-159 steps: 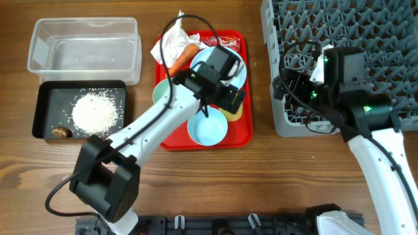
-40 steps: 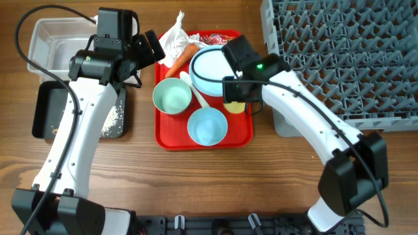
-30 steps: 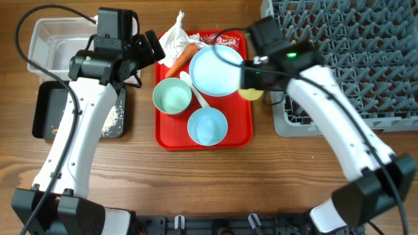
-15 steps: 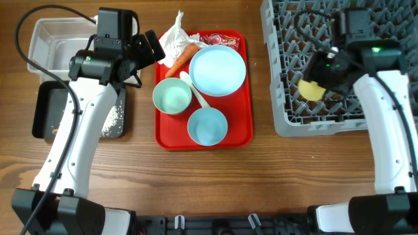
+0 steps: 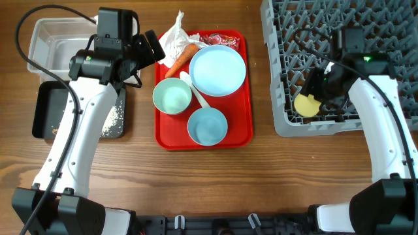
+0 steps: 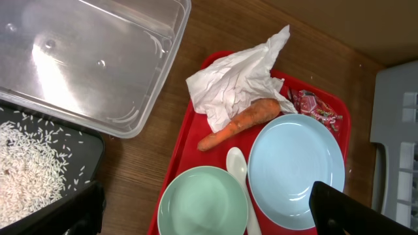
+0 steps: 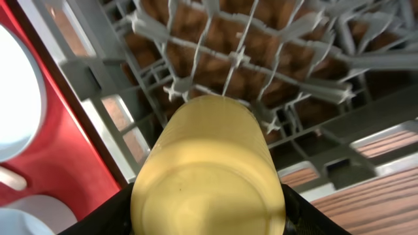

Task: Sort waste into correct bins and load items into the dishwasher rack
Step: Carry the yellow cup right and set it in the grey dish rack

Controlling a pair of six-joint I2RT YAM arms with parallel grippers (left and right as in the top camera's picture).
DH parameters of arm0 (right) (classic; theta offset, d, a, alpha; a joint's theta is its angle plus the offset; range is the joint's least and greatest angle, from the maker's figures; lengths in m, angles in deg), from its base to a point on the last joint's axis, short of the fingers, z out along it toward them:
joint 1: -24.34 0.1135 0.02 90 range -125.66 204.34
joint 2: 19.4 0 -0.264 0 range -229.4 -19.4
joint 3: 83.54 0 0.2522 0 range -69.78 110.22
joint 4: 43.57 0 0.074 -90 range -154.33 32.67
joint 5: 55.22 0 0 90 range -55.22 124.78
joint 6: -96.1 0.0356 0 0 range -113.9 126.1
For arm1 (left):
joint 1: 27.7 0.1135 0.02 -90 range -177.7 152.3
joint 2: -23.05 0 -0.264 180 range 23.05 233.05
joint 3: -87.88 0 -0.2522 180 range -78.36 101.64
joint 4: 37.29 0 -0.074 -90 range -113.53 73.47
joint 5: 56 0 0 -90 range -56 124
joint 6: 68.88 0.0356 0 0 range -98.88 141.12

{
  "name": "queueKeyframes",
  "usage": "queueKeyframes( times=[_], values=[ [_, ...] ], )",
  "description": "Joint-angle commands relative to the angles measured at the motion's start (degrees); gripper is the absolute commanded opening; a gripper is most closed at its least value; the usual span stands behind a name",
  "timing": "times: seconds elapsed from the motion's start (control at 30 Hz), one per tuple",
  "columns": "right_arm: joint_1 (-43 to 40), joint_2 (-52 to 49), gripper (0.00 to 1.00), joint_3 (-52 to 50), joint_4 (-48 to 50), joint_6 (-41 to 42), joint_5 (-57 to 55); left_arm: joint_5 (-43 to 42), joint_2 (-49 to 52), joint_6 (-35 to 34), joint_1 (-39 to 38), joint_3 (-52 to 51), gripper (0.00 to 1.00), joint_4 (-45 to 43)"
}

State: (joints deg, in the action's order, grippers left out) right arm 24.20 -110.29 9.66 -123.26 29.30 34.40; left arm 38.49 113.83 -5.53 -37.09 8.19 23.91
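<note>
My right gripper [image 5: 313,98] is shut on the small yellow cup [image 5: 305,105], holding it over the front left of the grey dishwasher rack [image 5: 366,39]; the cup [image 7: 209,166] fills the right wrist view above the rack lattice [image 7: 248,59]. My left gripper [image 5: 149,49] is open and empty, hovering left of the red tray [image 5: 245,127]. The tray holds the blue plate [image 5: 217,70], mint bowl [image 5: 172,98], blue bowl [image 5: 208,126], white spoon [image 5: 196,91], carrot [image 5: 181,59], tissue [image 5: 174,38] and red wrapper [image 5: 221,40]. The left wrist view shows the tissue [image 6: 235,81], carrot [image 6: 241,123] and wrapper [image 6: 315,108].
The clear tub [image 5: 46,46] stands at the back left. In front of it is the black tray [image 5: 46,104] with white rice [image 5: 112,116], partly hidden by my left arm. Bare wood lies in front of the red tray.
My right gripper took the yellow cup off the red tray and carried it right, over the rack's front left, then lowered it. The left arm has not moved in the last second.
</note>
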Motion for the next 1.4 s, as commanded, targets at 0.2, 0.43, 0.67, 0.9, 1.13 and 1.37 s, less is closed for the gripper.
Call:
queueKeyframes(
  times=[0.2, 0.43, 0.67, 0.9, 1.13, 1.37],
  values=[
    [0.3, 0.3, 0.26, -5.0, 3.9, -0.7, 2.6, 0.5, 0.5, 0.9, 0.3, -0.2, 1.0, 0.2],
    [0.3, 0.3, 0.66, -5.0, 4.0, -0.7, 2.6, 0.5, 0.5, 0.9, 0.3, -0.2, 1.0, 0.4],
    [0.3, 0.4, 0.78, -4.4, 3.9, -0.8, 2.6, 0.5, 0.5, 0.9, 0.3, -0.2, 1.0, 0.4],
    [0.3, 0.9, 0.8, 0.2, 1.2, -2.2, 2.6, 0.5, 0.5, 0.9, 0.3, -0.2, 1.0, 0.4],
    [0.3, 1.6, 0.82, 11.5, -3.9, -6.9, 7.3, 0.5, 0.5, 0.9, 0.3, -0.2, 1.0, 0.4],
    [5.5, 1.6, 0.85, 17.6, -3.0, -9.5, 14.1, 0.5, 0.5, 0.9, 0.3, -0.2, 1.0, 0.4]
  ],
)
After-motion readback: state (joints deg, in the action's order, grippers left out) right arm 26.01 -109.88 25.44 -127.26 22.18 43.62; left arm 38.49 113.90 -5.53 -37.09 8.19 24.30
